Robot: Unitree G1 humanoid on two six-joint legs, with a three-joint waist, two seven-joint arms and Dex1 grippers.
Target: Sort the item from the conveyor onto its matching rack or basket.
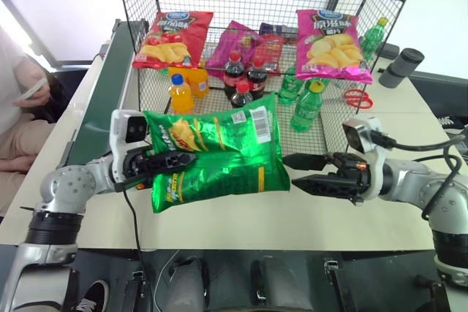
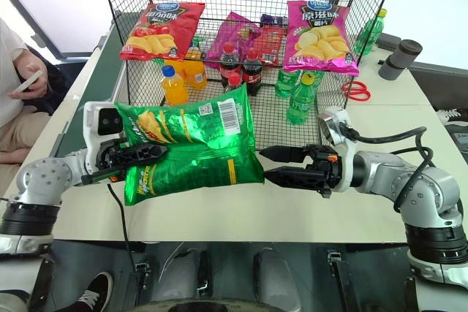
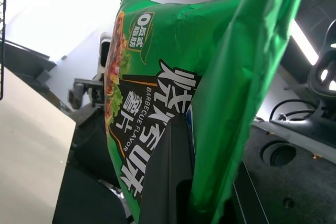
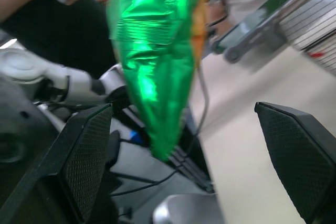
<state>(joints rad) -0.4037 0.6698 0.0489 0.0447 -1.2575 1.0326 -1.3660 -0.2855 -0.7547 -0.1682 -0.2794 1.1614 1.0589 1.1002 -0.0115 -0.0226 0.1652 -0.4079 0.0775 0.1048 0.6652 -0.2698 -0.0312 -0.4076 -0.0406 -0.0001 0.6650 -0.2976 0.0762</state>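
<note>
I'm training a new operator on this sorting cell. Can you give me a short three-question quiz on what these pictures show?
1. True or false: the left pincer is shut on the green crisp bag.
2. How does the right pincer stand? A: shut on the bag. B: open, beside the bag's edge, holding nothing. C: shut on a bottle.
3. Fill in: in the wire rack, the red crisp bag lies on the robot's left and the ____ crisp bag on its right.

Key: 1 true. 2 B. 3 pink.
</note>
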